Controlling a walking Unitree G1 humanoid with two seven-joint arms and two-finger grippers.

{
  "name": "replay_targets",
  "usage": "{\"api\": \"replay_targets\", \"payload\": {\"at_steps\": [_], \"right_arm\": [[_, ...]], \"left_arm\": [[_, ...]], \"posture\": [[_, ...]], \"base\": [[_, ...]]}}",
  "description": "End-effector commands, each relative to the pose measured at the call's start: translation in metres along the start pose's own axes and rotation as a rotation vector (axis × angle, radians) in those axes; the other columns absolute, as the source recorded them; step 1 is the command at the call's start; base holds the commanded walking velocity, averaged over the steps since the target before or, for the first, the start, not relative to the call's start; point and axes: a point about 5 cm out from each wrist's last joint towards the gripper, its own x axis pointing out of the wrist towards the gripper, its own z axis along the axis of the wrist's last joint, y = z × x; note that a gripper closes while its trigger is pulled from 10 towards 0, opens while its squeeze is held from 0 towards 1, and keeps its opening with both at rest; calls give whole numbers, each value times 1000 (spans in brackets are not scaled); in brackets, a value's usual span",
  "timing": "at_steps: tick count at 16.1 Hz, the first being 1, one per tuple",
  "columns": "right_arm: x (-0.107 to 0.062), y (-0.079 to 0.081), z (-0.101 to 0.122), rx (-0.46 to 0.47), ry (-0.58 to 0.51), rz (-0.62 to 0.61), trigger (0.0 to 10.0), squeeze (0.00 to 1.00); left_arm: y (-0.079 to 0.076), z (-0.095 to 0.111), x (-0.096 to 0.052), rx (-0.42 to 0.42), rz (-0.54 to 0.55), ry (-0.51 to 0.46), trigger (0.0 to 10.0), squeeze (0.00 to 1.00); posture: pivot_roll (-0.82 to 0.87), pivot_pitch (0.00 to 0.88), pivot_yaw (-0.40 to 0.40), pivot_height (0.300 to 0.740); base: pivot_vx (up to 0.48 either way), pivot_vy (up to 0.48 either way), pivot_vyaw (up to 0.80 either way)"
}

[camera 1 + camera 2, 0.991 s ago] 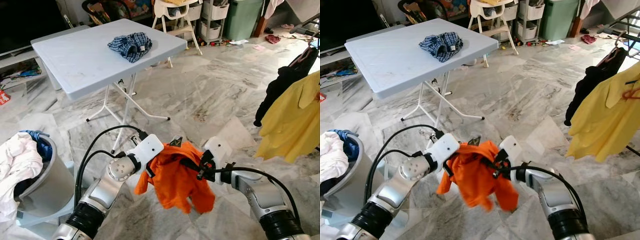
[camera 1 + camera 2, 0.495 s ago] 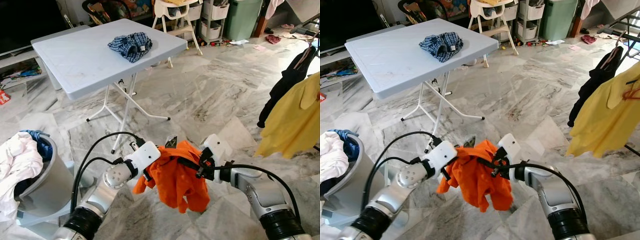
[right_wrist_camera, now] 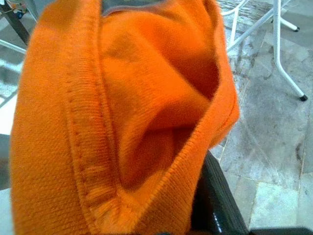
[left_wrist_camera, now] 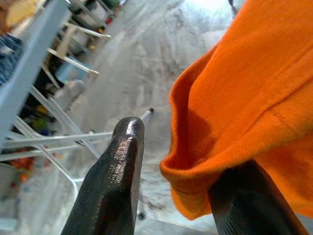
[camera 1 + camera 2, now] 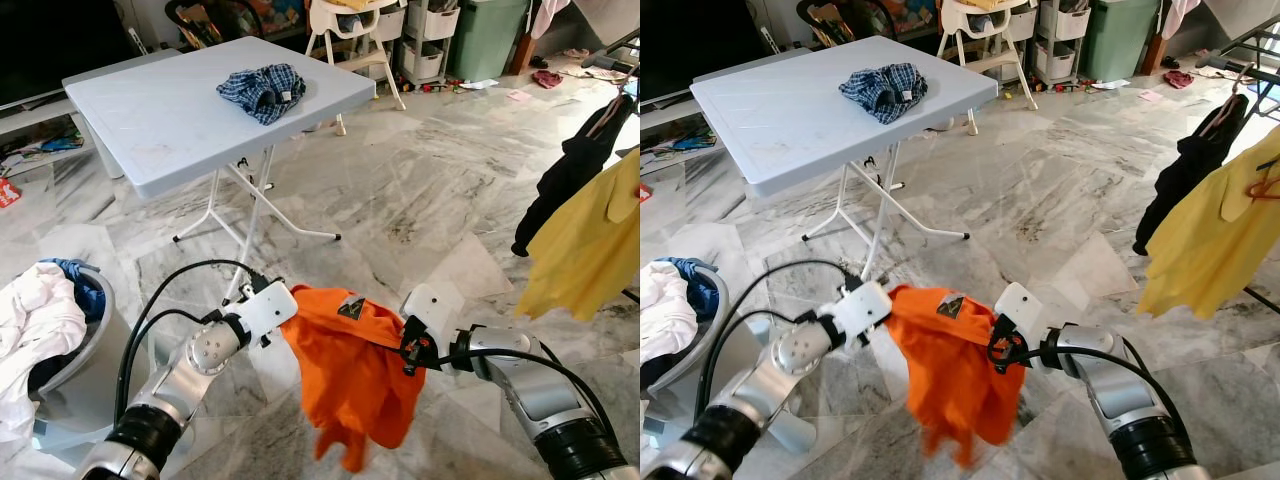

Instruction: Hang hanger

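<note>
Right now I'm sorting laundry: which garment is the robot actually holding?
The orange knit shirt, stretched between left tool and right tool; the blue checked garment lies on the table, the yellow shirt hangs.

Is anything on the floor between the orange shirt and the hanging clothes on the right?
Nothing visible: bare marble floor lies between the orange shirt, stretched between both grippers, and the hanging yellow garment.

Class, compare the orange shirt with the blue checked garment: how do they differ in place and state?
The orange shirt hangs spread between the left gripper and right gripper; the checked garment lies crumpled on the table. One is plain orange, the other blue plaid. Both are clothing.
</note>
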Motion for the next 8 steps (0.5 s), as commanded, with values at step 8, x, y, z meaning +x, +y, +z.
{"api": "replay_targets", "payload": {"at_steps": [8], "right_arm": [[-2,-6,13,-60,-28,14,0,0]], "left_arm": [[35,-14,0,43,278,99,10000,1000]], "posture": [[-76,0,41,740]], "base": [[0,0,0]]}}
